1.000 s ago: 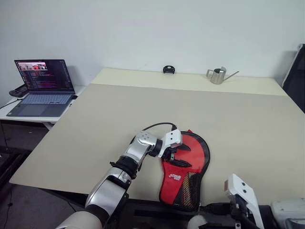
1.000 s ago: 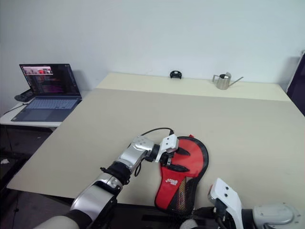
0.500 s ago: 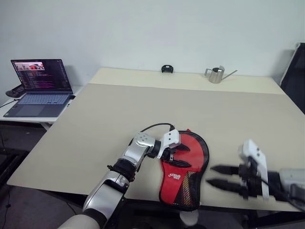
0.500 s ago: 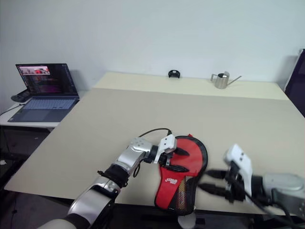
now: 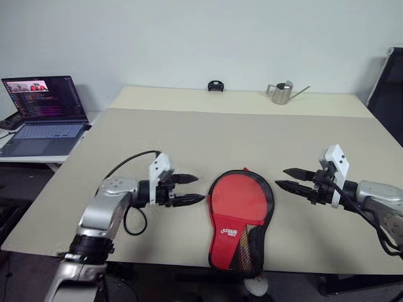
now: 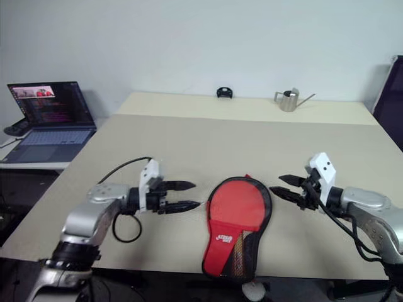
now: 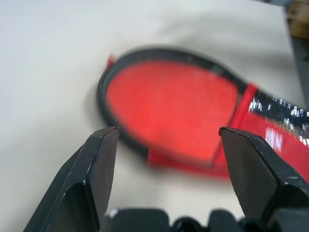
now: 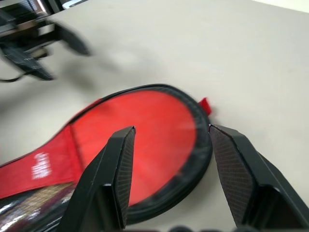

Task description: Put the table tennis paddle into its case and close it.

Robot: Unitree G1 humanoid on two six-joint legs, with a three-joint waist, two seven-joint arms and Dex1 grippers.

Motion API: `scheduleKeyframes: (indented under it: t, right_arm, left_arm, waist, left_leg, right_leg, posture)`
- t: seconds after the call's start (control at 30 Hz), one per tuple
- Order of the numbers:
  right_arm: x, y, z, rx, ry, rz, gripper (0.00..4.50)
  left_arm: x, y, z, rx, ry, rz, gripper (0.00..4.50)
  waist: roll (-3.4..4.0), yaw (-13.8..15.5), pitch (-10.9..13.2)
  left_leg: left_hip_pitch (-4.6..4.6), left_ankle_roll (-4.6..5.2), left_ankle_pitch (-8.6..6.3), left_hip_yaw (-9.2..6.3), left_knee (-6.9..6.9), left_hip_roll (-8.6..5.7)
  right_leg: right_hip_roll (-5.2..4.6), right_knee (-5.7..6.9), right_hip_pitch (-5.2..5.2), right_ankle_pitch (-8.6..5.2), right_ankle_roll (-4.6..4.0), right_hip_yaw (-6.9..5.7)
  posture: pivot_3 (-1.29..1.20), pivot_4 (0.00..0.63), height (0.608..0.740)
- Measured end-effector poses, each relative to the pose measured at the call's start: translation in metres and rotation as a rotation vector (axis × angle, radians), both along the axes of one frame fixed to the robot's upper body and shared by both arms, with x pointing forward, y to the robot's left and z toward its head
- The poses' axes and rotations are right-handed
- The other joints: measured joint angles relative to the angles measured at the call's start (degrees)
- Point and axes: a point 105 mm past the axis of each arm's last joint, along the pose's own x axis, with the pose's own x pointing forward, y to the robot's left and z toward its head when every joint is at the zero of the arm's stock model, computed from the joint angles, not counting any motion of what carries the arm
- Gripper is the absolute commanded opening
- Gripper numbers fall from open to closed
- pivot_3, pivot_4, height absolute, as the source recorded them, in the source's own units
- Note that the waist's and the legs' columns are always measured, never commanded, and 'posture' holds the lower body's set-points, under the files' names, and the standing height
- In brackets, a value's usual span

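Observation:
The case point(image 5: 217, 189), a black paddle-shaped pouch, lies flat near the table's front edge with its narrow end over the edge. Inside its zip rim lies a round red face, seemingly the paddle's blade point(image 5: 239, 200). The paddle's handle is hidden under a red pocket with white lettering point(image 5: 229, 232) and grey mesh point(image 5: 250, 242). My left gripper point(image 5: 199, 189) hovers just left of the case, open and empty, pointing at it. On the case's right my right gripper point(image 5: 281, 177) is also open and empty, pointing at the rim. Both wrist views frame the red face between open fingers point(image 7: 104, 159) point(image 8: 120, 164).
A laptop point(image 5: 41, 113) sits on a side table at the left. At the table's far edge stand a metal watering can point(image 5: 281, 93) and a small black object point(image 5: 216, 85). A black cable point(image 5: 129, 163) loops from my left wrist. Bare tabletop point(image 5: 208, 138) stretches beyond the case.
My left gripper has lifted off the red face and pulled back to the left. My right gripper has come up from below the table's front edge to the case's right side.

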Motion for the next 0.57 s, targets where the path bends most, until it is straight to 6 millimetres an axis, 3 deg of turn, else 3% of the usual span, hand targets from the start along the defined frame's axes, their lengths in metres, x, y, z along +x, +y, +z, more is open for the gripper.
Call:
scheduleKeyframes:
  t: [0.2,0.37,0.57]
  right_arm:
    - [0.032,-0.017,0.007,-0.035,-0.054,-0.014,2.65]
    - [0.059,-0.039,0.001,-0.055,-0.041,-0.068,2.65]
    - [0.064,-0.047,-0.021,-0.103,0.031,-0.076,2.65]
  left_arm:
    - [-0.015,0.025,-0.002,-0.021,-0.011,0.166,3.63]
    - [-0.009,0.029,0.001,-0.01,-0.049,0.242,3.63]
    - [0.001,0.031,0.003,-0.012,-0.074,0.275,3.63]
  waist:
    - [0.08,0.04,0.04]
    - [0.1,0.14,0.06]
    - [0.13,0.0,0.07]
  left_leg:
    - [-0.02,-0.07,0.02,0.07,-0.01,-0.02]
    - [0.02,-0.16,0.08,0.11,-0.01,-0.01]
    - [-0.07,-0.24,0.11,0.25,-0.03,-0.01]
  right_leg:
    - [-0.05,-0.06,-0.01,0.01,-0.01,0.05]
    - [-0.05,-0.01,-0.02,0.03,-0.06,0.05]
    - [-0.05,-0.03,-0.15,0.04,-0.06,0.15]
  posture:
    - [0.0,0.15,0.74]
    - [0.0,0.15,0.74]
    - [0.0,0.15,0.74]
